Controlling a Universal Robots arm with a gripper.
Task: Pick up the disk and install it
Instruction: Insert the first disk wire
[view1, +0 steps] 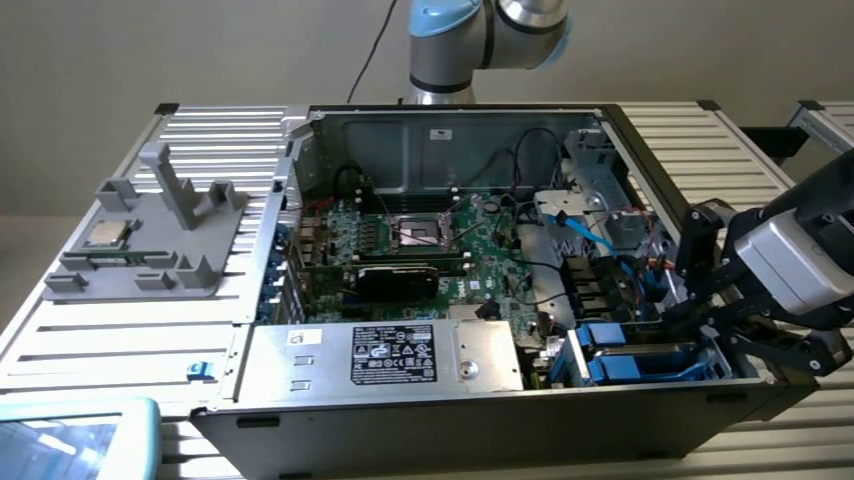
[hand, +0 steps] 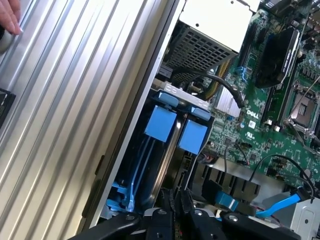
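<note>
The black open-sided computer case (view1: 254, 425) lies on the ribbed aluminium table (view1: 107, 345) with its green motherboard (view1: 501, 265) exposed. The robot arm's black gripper (view1: 754, 340) hangs over the case's wall on the exterior view's right, just above the drive bay (view1: 577, 362) in the near corner. The disk (hand: 161, 124), a flat grey-metal hard drive in a blue plastic carrier frame, sits down in that bay beside the case wall, with its two square blue tabs side by side. From the wrist view the black fingers (hand: 167, 212) are drawn in close together just at the end of the carrier, though I cannot tell whether they actually pinch it. A large silver box with a black label (view1: 400, 355) lies next to the bay. On the exterior view's left, well apart from the case, a grey plastic fixture (view1: 160, 235) holds a small square silver chip (view1: 107, 235). A person's hand (hand: 9, 17) rests on the ribbed table.
</note>
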